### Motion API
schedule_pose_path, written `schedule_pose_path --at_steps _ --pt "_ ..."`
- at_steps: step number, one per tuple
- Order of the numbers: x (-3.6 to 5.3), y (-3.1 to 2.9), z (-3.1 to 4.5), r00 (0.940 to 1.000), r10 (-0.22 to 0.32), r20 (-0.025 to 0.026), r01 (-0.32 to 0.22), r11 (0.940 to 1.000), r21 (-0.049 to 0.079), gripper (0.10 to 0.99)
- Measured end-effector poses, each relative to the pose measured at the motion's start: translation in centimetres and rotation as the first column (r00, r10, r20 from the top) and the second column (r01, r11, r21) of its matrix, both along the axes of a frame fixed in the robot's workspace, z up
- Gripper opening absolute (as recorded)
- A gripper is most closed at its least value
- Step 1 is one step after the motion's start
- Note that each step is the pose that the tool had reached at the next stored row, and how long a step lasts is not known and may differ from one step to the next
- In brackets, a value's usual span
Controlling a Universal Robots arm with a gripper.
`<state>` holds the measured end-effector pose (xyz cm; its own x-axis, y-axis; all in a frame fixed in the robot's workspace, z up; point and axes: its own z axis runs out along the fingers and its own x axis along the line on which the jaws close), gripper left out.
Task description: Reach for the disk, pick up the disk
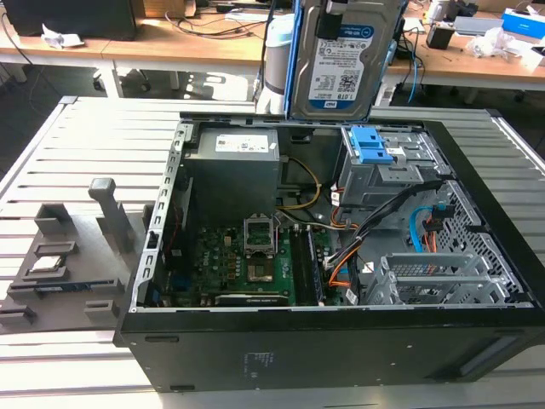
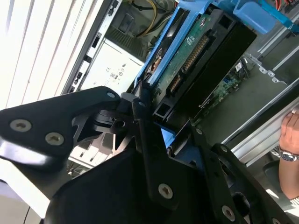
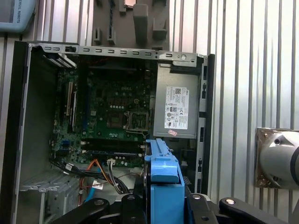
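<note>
The disk hangs upright above the far wall of the open computer case. Its white label with the blue band faces the exterior view, and a blue bracket frames it. My gripper holds it from above at the picture's upper edge. In the second wrist view the black fingers clamp the blue bracket, and the disk's green circuit-board side shows. The first wrist view has the disk edge-on between the gripper's fingers, well above the case.
The open black case lies on a slatted metal table, with the motherboard, power supply and a blue-latched drive bay inside. A grey foam tray sits at the exterior view's left. A person's hand is near the case.
</note>
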<state>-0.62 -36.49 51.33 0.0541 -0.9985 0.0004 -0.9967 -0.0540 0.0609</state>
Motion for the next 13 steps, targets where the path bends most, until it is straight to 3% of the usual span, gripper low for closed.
schedule_pose_path --at_steps 8,11,12,13 --pt "2.47 0.0 0.0 1.0 0.0 -0.0018 0.0 1.0 0.0 0.369" --pt "2.84 0.0 0.0 1.0 0.0 -0.002 0.0 1.0 0.002 0.369" --pt "2.97 0.0 -0.01 1.0 -0.001 -0.002 0.001 0.9999 0.01 0.369" --pt "3.02 0.0 -0.01 1.0 -0.004 -0.002 0.004 0.9995 0.031 0.369"
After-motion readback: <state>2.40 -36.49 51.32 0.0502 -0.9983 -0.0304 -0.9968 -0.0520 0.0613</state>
